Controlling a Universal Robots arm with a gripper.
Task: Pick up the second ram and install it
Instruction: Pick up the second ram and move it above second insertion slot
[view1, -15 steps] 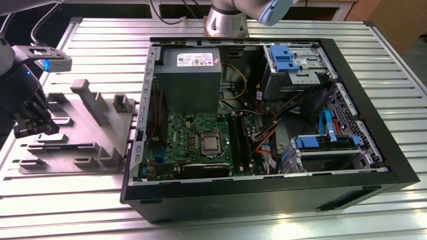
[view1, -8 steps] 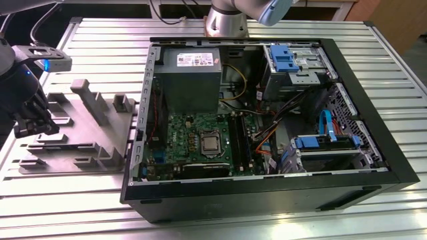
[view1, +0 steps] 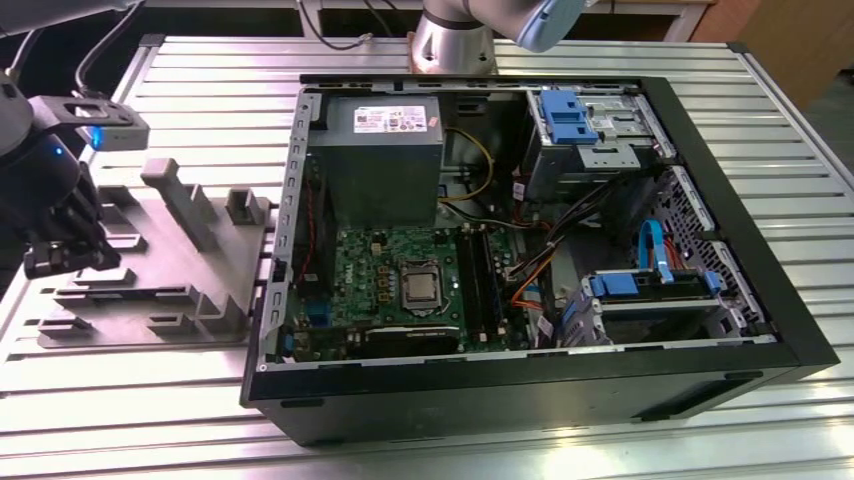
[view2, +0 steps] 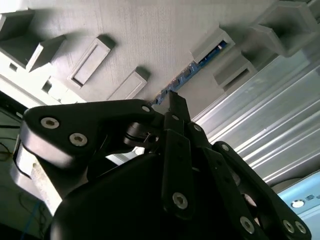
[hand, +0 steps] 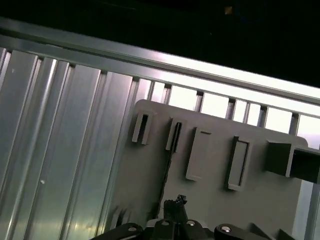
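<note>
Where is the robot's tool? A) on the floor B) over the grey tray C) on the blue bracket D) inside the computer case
B: in the exterior view the tool hangs over the grey tray, outside the computer case.

Bright, even light covers the worktop (view1: 134, 400) in the exterior view; the computer case (view1: 534, 390) interior lies shadowed. Glare whitens slats in the first wrist view.

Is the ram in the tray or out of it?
In: the ram stands on edge in the tray's slots, with the gripper at one end.
</note>
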